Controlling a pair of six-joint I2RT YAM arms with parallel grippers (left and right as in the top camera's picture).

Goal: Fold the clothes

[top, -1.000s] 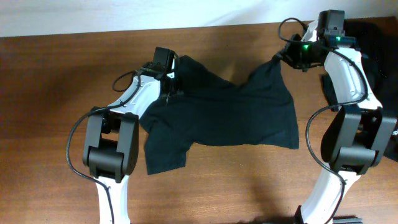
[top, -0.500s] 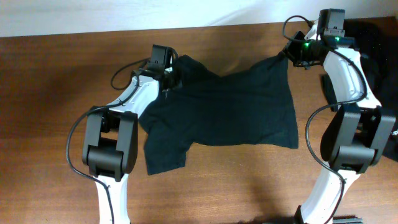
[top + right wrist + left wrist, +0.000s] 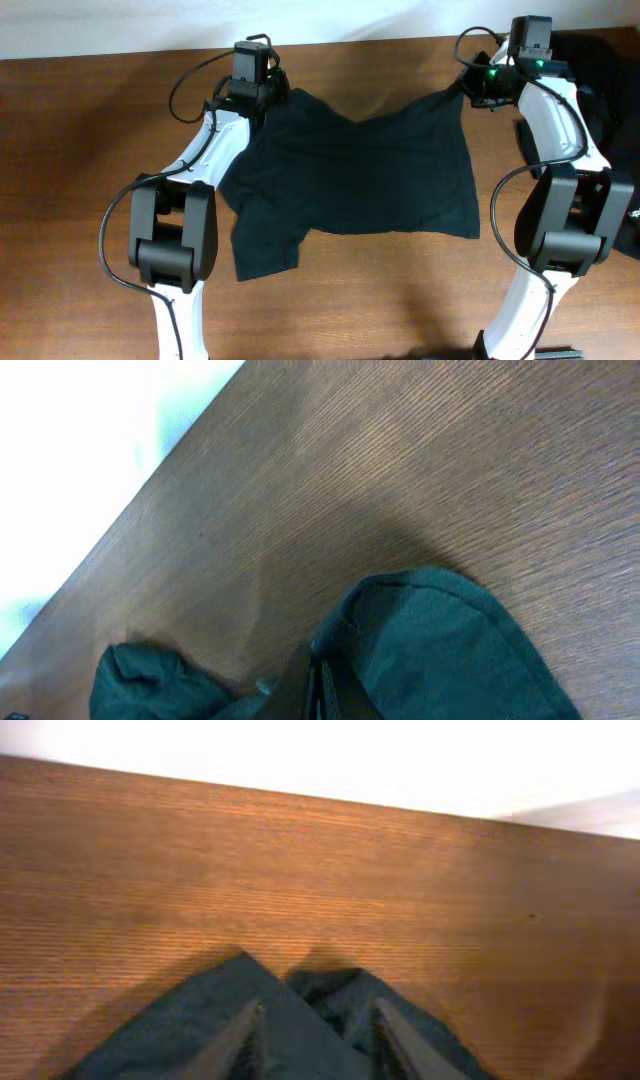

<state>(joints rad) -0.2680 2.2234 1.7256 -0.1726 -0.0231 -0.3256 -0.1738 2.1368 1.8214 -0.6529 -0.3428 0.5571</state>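
the black t-shirt (image 3: 360, 180) lies spread on the wooden table (image 3: 80, 150) between my two arms, mostly flat, with a few soft creases across the chest. one short sleeve (image 3: 265, 250) sticks out at the near left corner, toward the base of my left arm. the far edge of the shirt sags in the middle and rises to a peak at each end, one under each of my pincers

my right pincer (image 3: 468, 88) is at the far right corner of the shirt. it is clenched on the fabric: in the right wrist view the jaws meet with a rounded, hemmed fold of the cloth pinched between them, and from overhead that corner is drawn to a narrow point leading into the jaws

my left pincer (image 3: 264, 95) is at the far left corner, near the back edge of the table. in the left wrist view my two fingers (image 3: 248, 1038) stand apart, with dark cloth heaped in two peaks over and between them; i cannot tell whether they grip the shirt or only rest in it

beyond the cloth both wrist views show bare wood grain up to a bright pale strip past the table's edge

a dark heap (image 3: 605, 60) of more black fabric lies at the far right of the table, behind my right arm, apart from the spread shirt
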